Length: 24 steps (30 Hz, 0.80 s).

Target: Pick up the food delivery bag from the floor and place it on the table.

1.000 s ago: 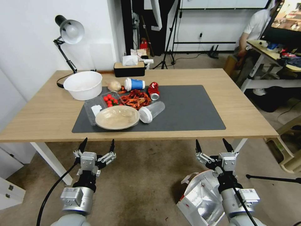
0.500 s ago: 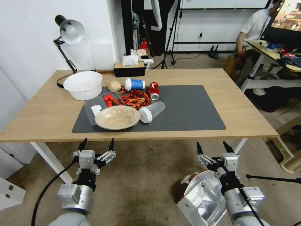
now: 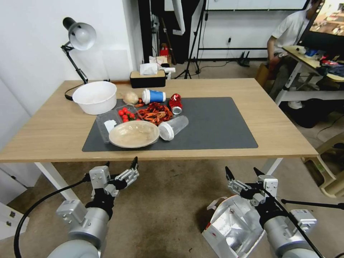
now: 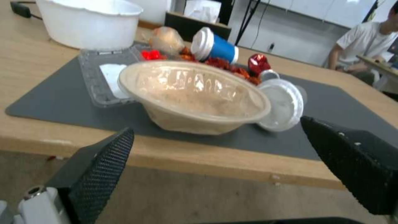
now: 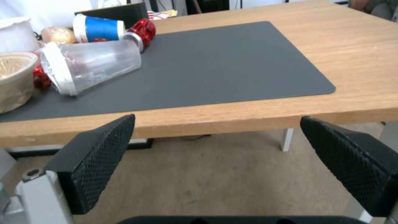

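Now bag under right tool

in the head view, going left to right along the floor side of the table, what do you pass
left end effector → bare floor → food delivery bag → right end effector, just above the bag's far rim

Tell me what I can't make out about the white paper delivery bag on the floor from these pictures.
- Head view: the white, red-trimmed, foil-lined delivery bag has its right side covered by the right arm behind the open right gripper.
- Head view: its base runs off the bottom edge.
- Head view: one white handle shows; any second is hidden.
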Motion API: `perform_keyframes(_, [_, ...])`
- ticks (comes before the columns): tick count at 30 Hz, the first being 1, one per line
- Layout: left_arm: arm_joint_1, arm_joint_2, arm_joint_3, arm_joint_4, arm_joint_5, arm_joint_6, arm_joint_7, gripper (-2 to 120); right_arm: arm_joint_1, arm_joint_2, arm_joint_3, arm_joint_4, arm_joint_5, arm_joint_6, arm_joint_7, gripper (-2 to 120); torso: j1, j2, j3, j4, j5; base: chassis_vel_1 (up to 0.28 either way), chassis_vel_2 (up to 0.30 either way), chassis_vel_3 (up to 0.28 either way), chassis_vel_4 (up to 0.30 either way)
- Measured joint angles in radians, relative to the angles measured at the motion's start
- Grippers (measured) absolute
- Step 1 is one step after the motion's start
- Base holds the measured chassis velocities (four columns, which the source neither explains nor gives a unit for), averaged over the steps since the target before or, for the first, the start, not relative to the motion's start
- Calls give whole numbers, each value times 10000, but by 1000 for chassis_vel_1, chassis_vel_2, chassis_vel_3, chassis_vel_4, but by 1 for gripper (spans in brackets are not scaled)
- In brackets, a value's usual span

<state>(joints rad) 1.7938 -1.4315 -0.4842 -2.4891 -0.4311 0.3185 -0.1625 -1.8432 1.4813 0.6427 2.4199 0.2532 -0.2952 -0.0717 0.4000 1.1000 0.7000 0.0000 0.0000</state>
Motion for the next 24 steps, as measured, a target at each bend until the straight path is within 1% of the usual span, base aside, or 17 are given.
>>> perform_keyframes(10, [46,22,3,68,-159,-361,33,100,-41,48,-30,-31,-76,203,4,100,0,0,0,0,0,0,0,0,0])
perform_keyframes(22, [57,35,-19,50,-324,-386,-137,100,-53,111,-92,-74,-181,268,-42,100,-3,-6,-4,0,0,0,0,0,0])
perform_keyframes(24, [58,37,-34,37,-339,-321,-160,100,-50,107,-96,-90,-182,272,-47,100,-41,-93,-51,0,-1,0,0,0,0])
